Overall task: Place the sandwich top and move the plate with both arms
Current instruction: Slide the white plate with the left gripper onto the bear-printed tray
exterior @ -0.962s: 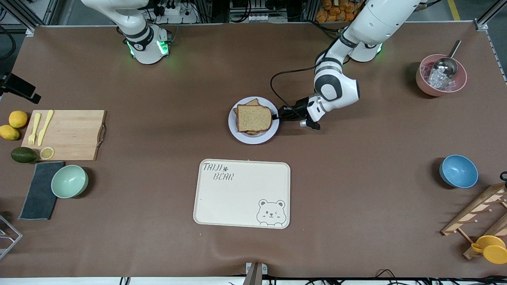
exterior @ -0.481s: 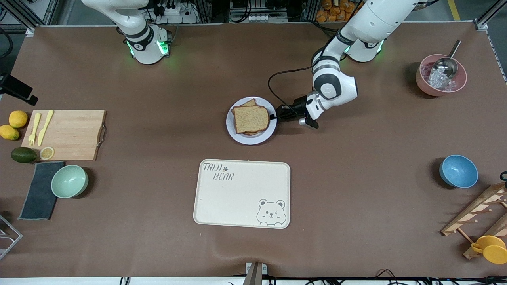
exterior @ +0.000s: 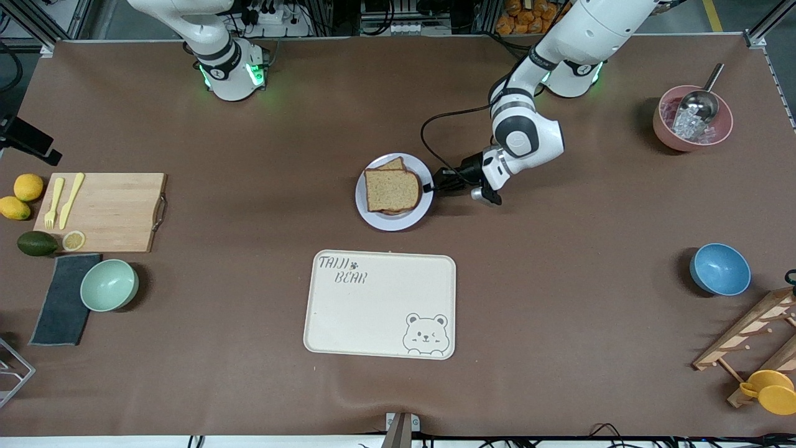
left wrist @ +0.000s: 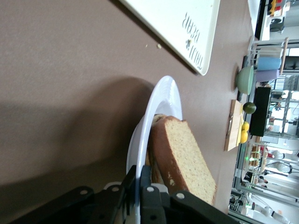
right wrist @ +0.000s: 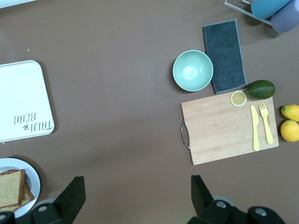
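The pale plate (exterior: 392, 223) sits mid-table with a sandwich on it. The brown sandwich top (exterior: 390, 190) lies on the stack, and a lower slice (exterior: 392, 164) peeks out from under it. My left gripper (exterior: 430, 186) is shut on the plate's rim at the side toward the left arm's end. In the left wrist view my left gripper (left wrist: 141, 171) pinches the plate's rim (left wrist: 161, 100), with the sandwich top (left wrist: 187, 161) just inside it. My right gripper (right wrist: 136, 182) is open and empty, high over the table, with the plate (right wrist: 33, 173) at the view's edge.
The cream bear-printed tray (exterior: 380, 305) lies nearer the front camera than the plate. A cutting board (exterior: 106, 211), a green bowl (exterior: 109, 285) and a dark cloth (exterior: 62, 298) are at the right arm's end. A blue bowl (exterior: 720, 269) and a pink bowl (exterior: 692, 118) are at the left arm's end.
My left gripper has shifted the plate a little toward the right arm's end, with the sandwich on it. The sandwich top has slid slightly on the stack.
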Robot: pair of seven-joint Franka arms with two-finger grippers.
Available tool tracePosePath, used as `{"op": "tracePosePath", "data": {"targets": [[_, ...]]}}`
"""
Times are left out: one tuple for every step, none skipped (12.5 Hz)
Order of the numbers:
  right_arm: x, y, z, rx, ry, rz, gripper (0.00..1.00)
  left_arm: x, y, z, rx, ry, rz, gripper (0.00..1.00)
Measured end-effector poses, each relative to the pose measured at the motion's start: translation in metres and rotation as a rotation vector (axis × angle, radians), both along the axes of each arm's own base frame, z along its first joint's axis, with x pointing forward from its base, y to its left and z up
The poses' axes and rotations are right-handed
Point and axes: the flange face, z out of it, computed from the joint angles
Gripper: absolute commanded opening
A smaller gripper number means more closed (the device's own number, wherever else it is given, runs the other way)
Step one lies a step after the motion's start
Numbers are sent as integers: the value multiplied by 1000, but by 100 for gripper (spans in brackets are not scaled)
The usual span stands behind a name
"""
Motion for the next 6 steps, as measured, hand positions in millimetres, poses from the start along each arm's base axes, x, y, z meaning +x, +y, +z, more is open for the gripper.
{"op": "tracePosePath", "data": {"targets": [[0, 0, 0, 0, 0, 0, 100, 0, -1, 2, -11, -13, 6, 0], [0, 0, 0, 0, -1, 0, 100, 0, -2, 3, -22, -26, 16, 0], [0, 0, 1, 0, -2, 0, 100, 0, -2, 3, -33, -39, 23, 0], [-1, 0, 2, 0, -3, 0, 100, 0, -3, 3, -48, -47, 27, 0], [-1, 0, 2, 0, -4, 0, 100, 0, -3, 3, -55, -49, 29, 0], [-1, 0, 2, 0, -4, 0, 100, 0, -3, 3, -57, -49, 30, 0]]}}
